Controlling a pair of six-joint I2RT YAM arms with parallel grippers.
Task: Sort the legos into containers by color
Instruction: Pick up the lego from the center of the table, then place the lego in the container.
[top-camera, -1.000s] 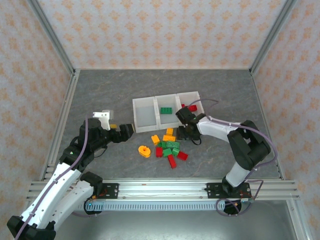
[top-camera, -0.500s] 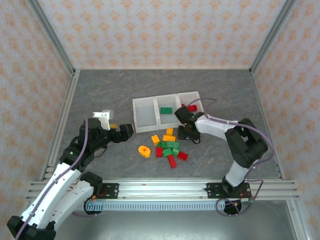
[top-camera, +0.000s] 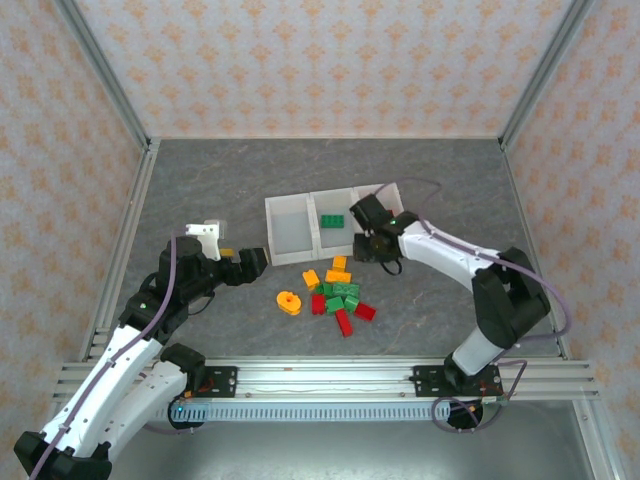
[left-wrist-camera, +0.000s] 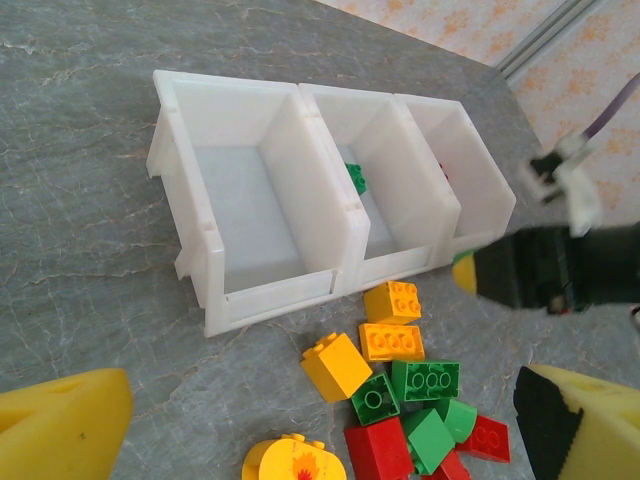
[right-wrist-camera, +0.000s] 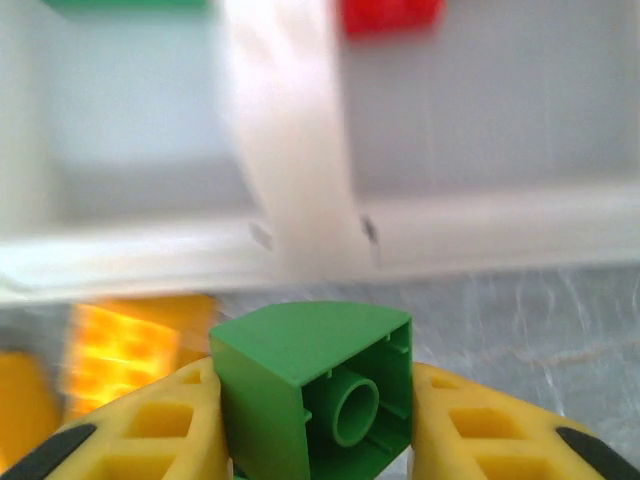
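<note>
We clench our right hand (right-wrist-camera: 315, 430) on a green brick (right-wrist-camera: 300, 365), white containers (right-wrist-camera: 290, 150) just ahead of it, our left hand (top-camera: 255, 262) spread wide

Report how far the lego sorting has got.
Done: a green brick in the middle bin, a red brick in the right bin. In hand: the right hand grips a second green brick before the bins. Left: the mixed pile; the left bin has none.
</note>
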